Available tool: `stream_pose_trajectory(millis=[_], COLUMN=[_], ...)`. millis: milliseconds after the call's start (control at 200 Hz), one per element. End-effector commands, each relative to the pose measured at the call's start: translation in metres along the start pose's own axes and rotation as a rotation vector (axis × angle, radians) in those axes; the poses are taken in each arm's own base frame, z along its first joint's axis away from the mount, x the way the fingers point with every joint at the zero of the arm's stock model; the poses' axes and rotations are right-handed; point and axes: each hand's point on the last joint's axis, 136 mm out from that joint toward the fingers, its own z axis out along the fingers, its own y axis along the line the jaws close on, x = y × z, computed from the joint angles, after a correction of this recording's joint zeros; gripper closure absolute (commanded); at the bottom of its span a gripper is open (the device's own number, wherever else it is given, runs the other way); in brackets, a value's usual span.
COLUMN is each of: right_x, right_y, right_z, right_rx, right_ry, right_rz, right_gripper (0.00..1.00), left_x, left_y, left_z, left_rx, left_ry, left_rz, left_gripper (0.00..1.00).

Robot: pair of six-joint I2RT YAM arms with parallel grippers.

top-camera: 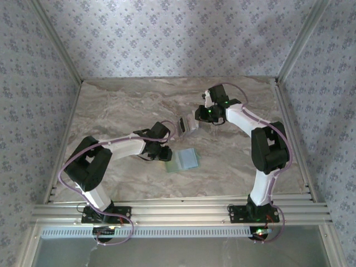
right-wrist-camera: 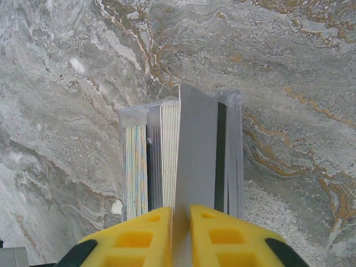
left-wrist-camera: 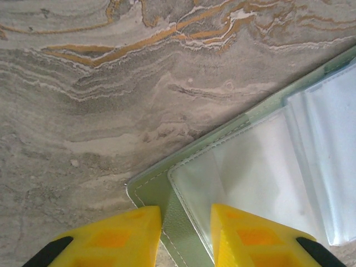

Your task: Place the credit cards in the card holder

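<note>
My right wrist view shows what the top view blurs: my right gripper [right-wrist-camera: 181, 212] closing on one grey card [right-wrist-camera: 197, 144], which stands on edge among the credit cards [right-wrist-camera: 146, 161] in a clear case [right-wrist-camera: 233, 111]. My left wrist view shows my left gripper [left-wrist-camera: 185, 217] parted over a corner of the card holder [left-wrist-camera: 153, 192], which lies open mid-table [top-camera: 111, 105]. Both arms bend inward.

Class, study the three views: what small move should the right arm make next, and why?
Probably finish closing the fingers on the grey card in the clear box: the right gripper is not yet shut on it, and it stands among the other cards. The card holder lies open at the left gripper.
</note>
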Motion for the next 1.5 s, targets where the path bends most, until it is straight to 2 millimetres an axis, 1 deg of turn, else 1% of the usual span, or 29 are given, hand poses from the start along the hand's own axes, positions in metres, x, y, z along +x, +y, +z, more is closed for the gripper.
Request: stream_pose_trajectory(millis=[0, 130, 490, 740, 969, 1129, 1214, 1249, 1309, 1314, 1334, 1414, 1494], right_x=[-0.002, -0.003, -0.007, -0.012, -0.017, -0.015, -0.006, 0.001, 0.014, 0.019, 0.029, 0.057, 0.091], right_y=[0.005, 0.000, -0.016, -0.016, -0.015, -0.006, 0.003, 0.007, 0.021, 0.020, 0.021, 0.040, 0.051], right_z=[-0.013, -0.016, -0.029, -0.044, -0.065, -0.079, -0.082, -0.081, -0.082, -0.079, -0.076, -0.070, -0.061], right_rx=[-0.015, 0.012, 0.143, 0.203, 0.236, 0.205, 0.148, 0.117, 0.035, 0.033, 0.013, -0.076, -0.120], right_ry=[-0.013, -0.019, -0.052, -0.099, -0.166, -0.192, -0.181, -0.173, -0.157, -0.146, -0.126, -0.084, -0.027], right_rz=[0.001, 0.006, -0.006, -0.027, -0.034, -0.041, -0.046, -0.040, -0.045, -0.042, -0.043, -0.064, -0.090], right_gripper=[0.85, 0.89, 0.97, 1.00, 1.00, 1.00, 1.00, 1.00, 1.00, 1.00, 1.00, 1.00, 1.00], left_x=[0.005, 0.005, 0.005, 0.006, 0.005, 0.006, 0.005, 0.006, 0.006, 0.006, 0.006, 0.005, 0.006], left_y=[0.003, 0.003, 0.003, 0.003, 0.002, 0.001, 0.001, 0.001, 0.001, 0.001, 0.001, 0.001, 0.000], left_z=[0.010, 0.010, 0.010, 0.010, 0.008, 0.008, 0.008, 0.008, 0.008, 0.008, 0.007, 0.006, 0.005], left_rx=[-0.009, -0.010, -0.007, -0.006, -0.002, 0.002, 0.004, 0.003, 0.003, 0.003, 0.004, 0.007, 0.007], left_ry=[0.034, 0.034, 0.036, 0.038, 0.033, 0.035, 0.034, 0.034, 0.033, 0.034, 0.033, 0.030, 0.030], left_rz=[0.005, 0.004, 0.001, 0.005, 0.005, 0.004, 0.005, 0.004, 0.005, 0.005, 0.006, 0.005, 0.007], left_gripper=[0.70, 0.70, 0.70, 0.70, 0.70, 0.70, 0.70, 0.71, 0.71, 0.71, 0.71, 0.71, 0.71])
